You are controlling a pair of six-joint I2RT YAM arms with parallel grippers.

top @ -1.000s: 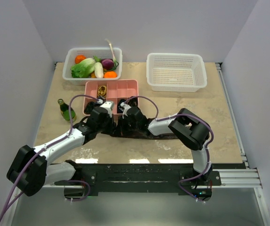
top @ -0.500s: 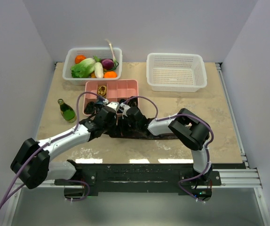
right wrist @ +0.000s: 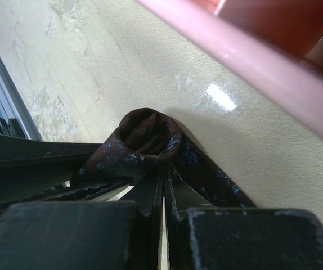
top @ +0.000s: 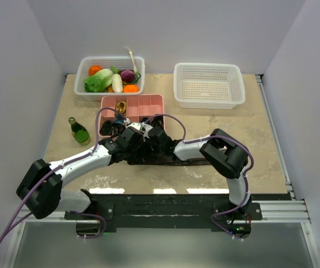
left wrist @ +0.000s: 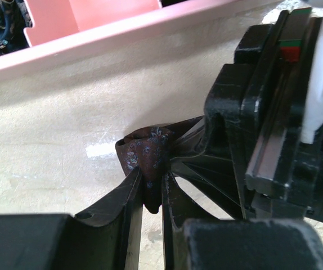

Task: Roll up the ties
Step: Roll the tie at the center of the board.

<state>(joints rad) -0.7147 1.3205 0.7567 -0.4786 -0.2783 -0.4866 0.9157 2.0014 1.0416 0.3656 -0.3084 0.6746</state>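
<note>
Now drawn in beside the right gripper [right wrist: 162, 188], the left gripper [left wrist: 151, 187] is joining it in clamping the tie [left wrist: 144, 156] at its first coil.

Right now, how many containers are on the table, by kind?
White perforated plastic baskets: 2
Pink plastic compartment tray: 1
Green glass bottle: 1
Total: 4

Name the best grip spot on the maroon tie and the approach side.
Probably the coiled end of the tie, pinched across its raised loop, from the near side: the pink tray wall stands close behind, and the tail lies flat on the table.
</note>
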